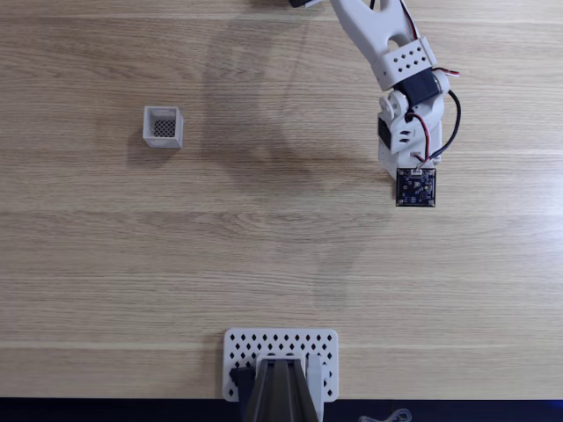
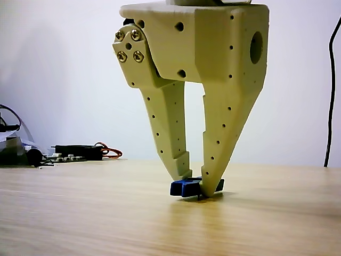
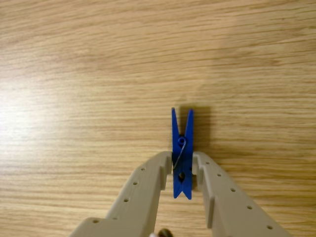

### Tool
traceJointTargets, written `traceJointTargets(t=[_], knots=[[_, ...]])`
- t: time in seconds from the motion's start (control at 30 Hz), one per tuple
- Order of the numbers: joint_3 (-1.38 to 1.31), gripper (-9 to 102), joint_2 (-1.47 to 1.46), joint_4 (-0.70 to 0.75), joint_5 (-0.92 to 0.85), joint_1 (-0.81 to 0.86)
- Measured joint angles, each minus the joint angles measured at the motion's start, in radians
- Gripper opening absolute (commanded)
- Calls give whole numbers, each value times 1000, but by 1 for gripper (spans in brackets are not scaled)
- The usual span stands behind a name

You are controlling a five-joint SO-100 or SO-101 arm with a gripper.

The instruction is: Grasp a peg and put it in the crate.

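Observation:
In the wrist view the blue peg (image 3: pixel 182 128) lies flat on the wooden table, and my gripper (image 3: pixel 181 160) has one beige finger pressed against each side of its rear half. The side-on other view shows both fingertips down at the table with my gripper (image 2: pixel 196 184) closed on the peg (image 2: pixel 181 188), which still rests on the wood. The white crate (image 1: pixel 164 141) with its dark mesh bottom stands far off at the left of the fixed view. There my arm (image 1: pixel 409 132) reaches in from the top right, and its camera board covers the peg.
A white perforated plate (image 1: pixel 281 347) carrying a dark mount sits at the bottom edge of the fixed view. In the other view, electronics and cables (image 2: pixel 80 152) lie at the far left, and a black cable (image 2: pixel 333 106) hangs at the right. Bare wood separates arm and crate.

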Motion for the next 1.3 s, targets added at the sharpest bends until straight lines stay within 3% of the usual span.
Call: traceJointTargets(t=[0.3,0.63,0.8,1.07,1.3], knots=[[15,-1,15,-117,8,61],[367,-1,380,-370,8,147],[669,-1,669,-557,8,239],[1238,-1,1109,-939,-55,522],[1643,-1,1238,-1339,-204,769]])
